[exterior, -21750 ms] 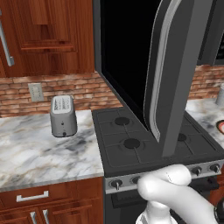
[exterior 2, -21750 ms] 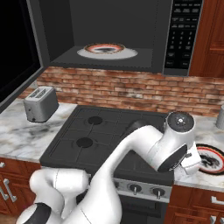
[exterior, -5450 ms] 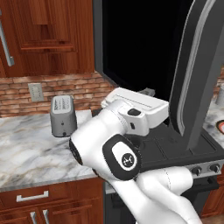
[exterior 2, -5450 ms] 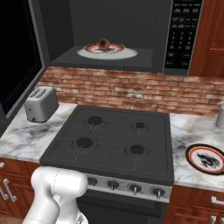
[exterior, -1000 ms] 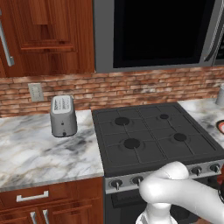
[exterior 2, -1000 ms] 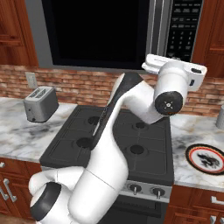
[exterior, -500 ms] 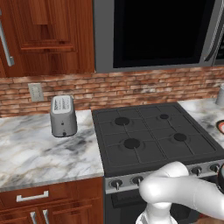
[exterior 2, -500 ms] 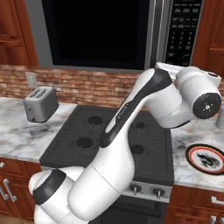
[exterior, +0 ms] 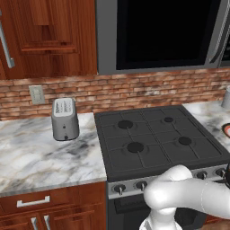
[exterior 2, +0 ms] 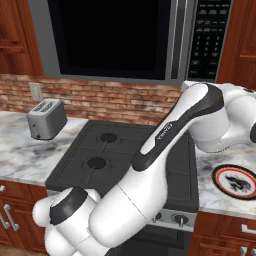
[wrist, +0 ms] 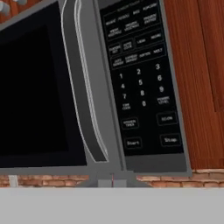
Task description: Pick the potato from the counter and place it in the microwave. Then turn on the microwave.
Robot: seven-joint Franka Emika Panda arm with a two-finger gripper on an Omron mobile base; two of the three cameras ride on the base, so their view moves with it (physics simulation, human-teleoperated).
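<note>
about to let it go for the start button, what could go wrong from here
1. On the microwave keypad, the Start button sits close beside Stop and just under other keys, so a slightly off press could hit the wrong one.
2. The door's curved silver handle stands right beside the keypad; drifting toward it, the tool might snag it.
3. The arm's wrist hangs over the counter by the plate.

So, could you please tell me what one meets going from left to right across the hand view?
Black glass door → curved silver handle → keypad panel → reddish-brown wooden cabinet.
</note>
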